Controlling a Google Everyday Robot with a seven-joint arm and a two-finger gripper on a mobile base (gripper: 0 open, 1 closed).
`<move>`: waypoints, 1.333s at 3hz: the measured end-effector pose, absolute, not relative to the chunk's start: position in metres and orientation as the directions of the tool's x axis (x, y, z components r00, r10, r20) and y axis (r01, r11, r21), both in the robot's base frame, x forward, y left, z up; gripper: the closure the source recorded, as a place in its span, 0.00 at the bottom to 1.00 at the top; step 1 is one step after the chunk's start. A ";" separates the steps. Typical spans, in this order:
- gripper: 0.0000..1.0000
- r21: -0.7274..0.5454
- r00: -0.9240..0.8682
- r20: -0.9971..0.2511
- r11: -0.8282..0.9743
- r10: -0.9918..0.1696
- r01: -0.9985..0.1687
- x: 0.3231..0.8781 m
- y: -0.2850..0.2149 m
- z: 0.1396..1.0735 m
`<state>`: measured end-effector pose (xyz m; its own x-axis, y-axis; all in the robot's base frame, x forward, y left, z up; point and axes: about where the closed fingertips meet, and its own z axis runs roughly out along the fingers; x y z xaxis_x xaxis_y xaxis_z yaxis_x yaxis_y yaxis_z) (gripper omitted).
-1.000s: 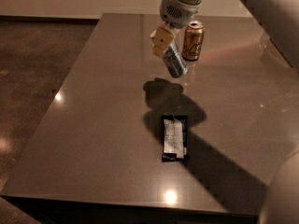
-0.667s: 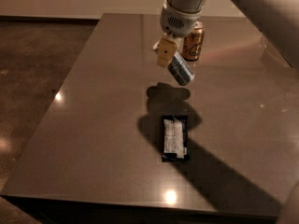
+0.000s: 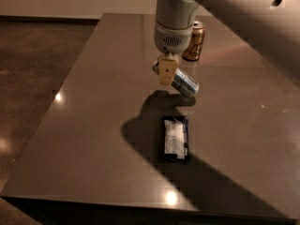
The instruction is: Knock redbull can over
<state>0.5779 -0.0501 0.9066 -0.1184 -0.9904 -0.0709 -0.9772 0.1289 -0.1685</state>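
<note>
The redbull can [image 3: 182, 82], slim and silver with blue panels, is tipped almost flat over the middle of the table, its top end up-left at my gripper. My gripper [image 3: 167, 72] hangs from the arm above the table centre and is opening at that upper end. The can's lower end points right and down, close to the tabletop, and I cannot tell if it touches. The arm's shadow lies just below it.
A wider gold can [image 3: 194, 41] stands upright behind the gripper, near the far edge. A dark snack packet [image 3: 176, 137] lies flat in front of the can. The grey table [image 3: 93, 125] has its left edge beside open floor.
The gripper has come down and toward the camera with the redbull can. The can has tilted further, from leaning to almost horizontal. The gold can and the packet have not moved.
</note>
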 end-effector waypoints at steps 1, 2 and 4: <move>0.32 -0.141 -0.018 0.005 0.017 -1.000 -0.990 0.563 -0.045 0.892; 0.09 -0.109 0.047 0.043 -0.052 -0.998 -0.993 0.552 -0.042 0.881; 0.00 -0.079 0.128 0.057 -0.132 -0.990 -0.988 0.538 -0.033 0.869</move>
